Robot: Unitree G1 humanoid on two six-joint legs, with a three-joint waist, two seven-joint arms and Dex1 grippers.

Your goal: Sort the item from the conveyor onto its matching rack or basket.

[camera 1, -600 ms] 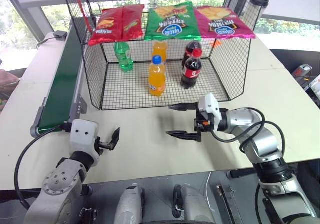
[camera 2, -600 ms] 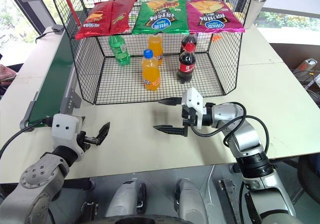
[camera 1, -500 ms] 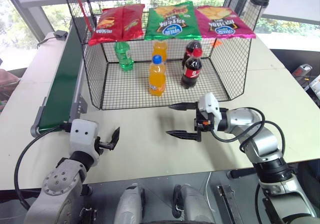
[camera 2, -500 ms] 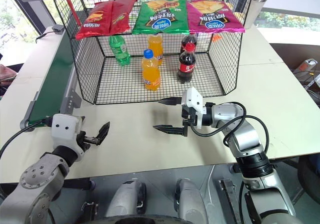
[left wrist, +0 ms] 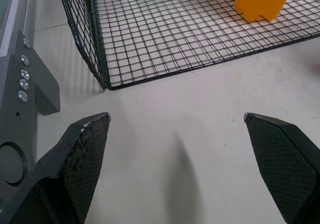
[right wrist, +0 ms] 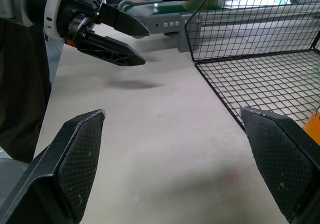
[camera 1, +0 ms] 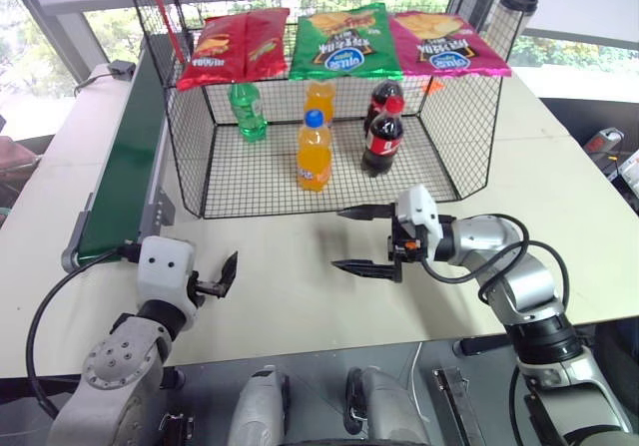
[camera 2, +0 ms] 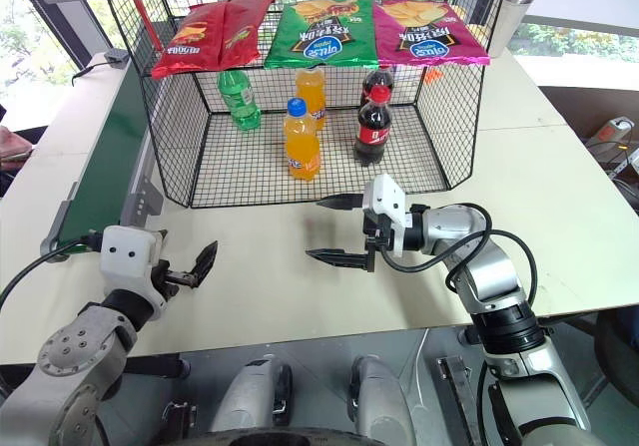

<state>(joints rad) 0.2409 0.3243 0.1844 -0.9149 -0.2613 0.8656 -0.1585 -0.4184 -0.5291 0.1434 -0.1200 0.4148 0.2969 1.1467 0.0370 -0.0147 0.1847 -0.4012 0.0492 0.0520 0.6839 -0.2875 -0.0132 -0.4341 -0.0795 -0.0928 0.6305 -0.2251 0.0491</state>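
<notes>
Bottle, green, stands upright inside the black wire cage [camera 1: 190, 137], at about 11 o'clock on its mesh floor, under the red chip bags [camera 1: 232, 46]. Orange soda bottles [camera 1: 313, 151] and cola bottles [camera 1: 382, 143] stand at 3 o'clock of it. Conveyor belt [camera 1: 120, 167] at 9 o'clock of the cage carries nothing I can see. My left claw [camera 1: 222, 279] and right claw [camera 1: 361, 238] both gape wide, empty, over bare table [camera 1: 290, 266]. I'd call the sort not done yet; more is still to come.

I count five bottles in the wire cage [camera 1: 190, 157]: one green [camera 1: 247, 112], two orange [camera 1: 313, 152], two cola [camera 1: 382, 142]. Three chip bags [camera 1: 344, 42] lie on top.
</notes>
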